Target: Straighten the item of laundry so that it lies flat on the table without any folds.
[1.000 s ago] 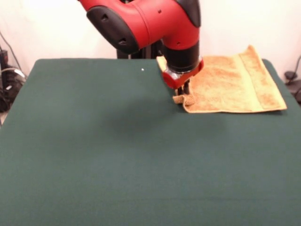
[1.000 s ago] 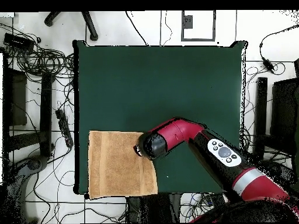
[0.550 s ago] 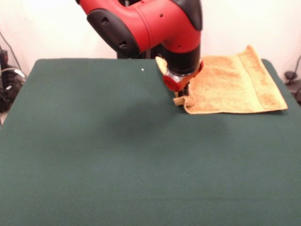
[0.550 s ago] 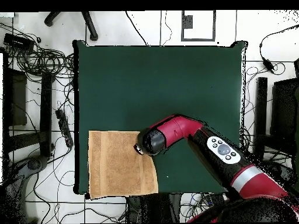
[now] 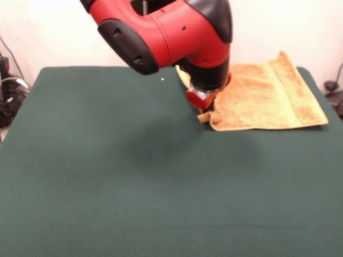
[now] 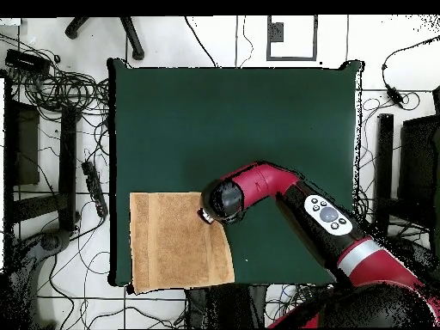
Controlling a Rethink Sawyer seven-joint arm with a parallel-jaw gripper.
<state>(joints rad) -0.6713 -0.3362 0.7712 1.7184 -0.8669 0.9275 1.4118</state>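
- Filling most of the front view and the middle of the overhead view, the table [image 5: 134,176] wears plain dark green cloth, far bigger than anything on it.
- Reaching down over it, the red and black arm [image 5: 171,29] ends at the towel's near corner on the side toward the table's middle; from overhead its wrist covers that corner.
- Lying at one corner of the table, the golden-orange towel [image 5: 268,96] spreads mostly flat — a woven band runs along its outer side, and in the overhead view its edge overhangs the table's side.
- Sitting at the towel's corner, the gripper [image 5: 210,108] meets a small bunched lip of cloth; the fingers are closed on the lip and have the cloth.
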